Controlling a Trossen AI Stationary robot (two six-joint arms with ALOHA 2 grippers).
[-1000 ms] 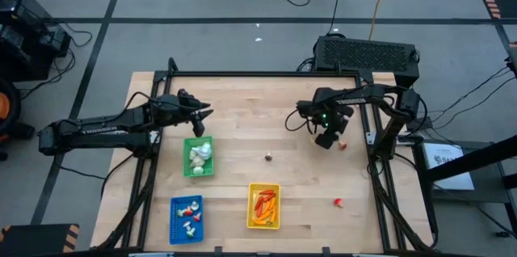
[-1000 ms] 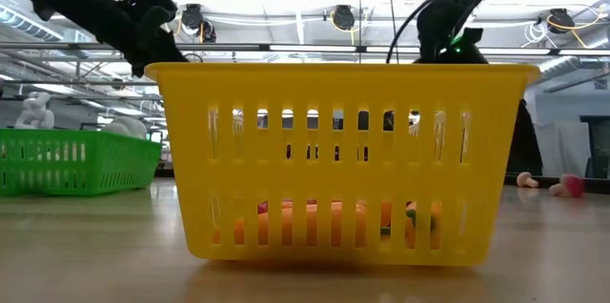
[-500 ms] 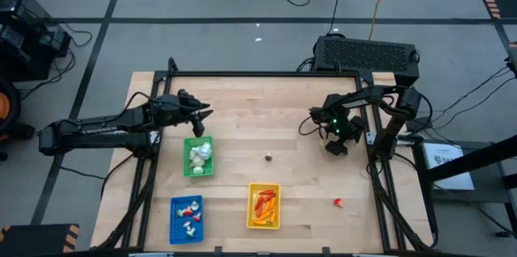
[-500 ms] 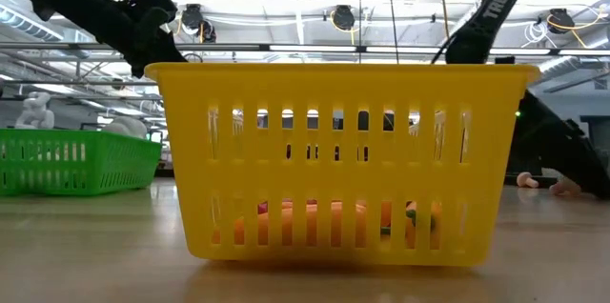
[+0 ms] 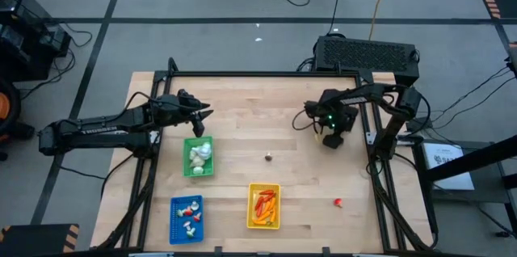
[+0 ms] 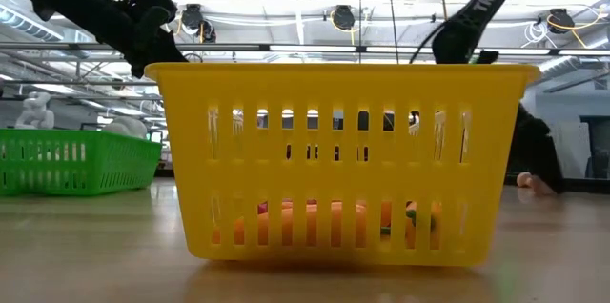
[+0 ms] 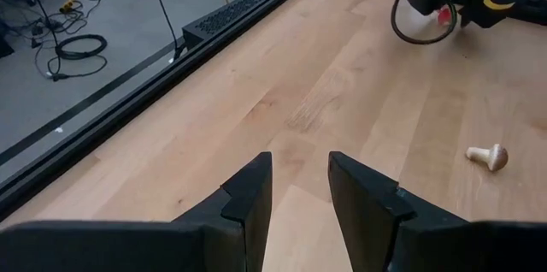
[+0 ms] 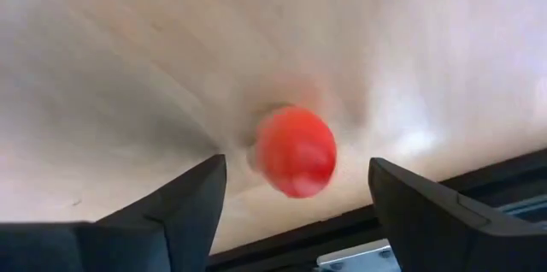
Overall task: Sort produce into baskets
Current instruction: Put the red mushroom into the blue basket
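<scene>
The right gripper (image 8: 295,199) is hovering open and empty over a red piece (image 8: 296,151) centred between its fingers. The left gripper (image 7: 299,188) is waiting slightly open at far left, well apart

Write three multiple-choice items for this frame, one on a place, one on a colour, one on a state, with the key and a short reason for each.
1. Where is the right claw?
A. over the blue basket
B. low over the table's far right part
C. off the table

2. What colour is the basket nearest the left claw?
A. green
B. yellow
C. blue

3. How do the right claw's fingers stand around the red piece?
A. shut tight on it
B. open, one on each side of it
C. pointed away from it

Key: 1 B, the high view shows it there, far from the baskets. 2 A, the green basket lies just in front of the left claw. 3 B, the right wrist view shows gaps on both sides of the red piece.
</scene>
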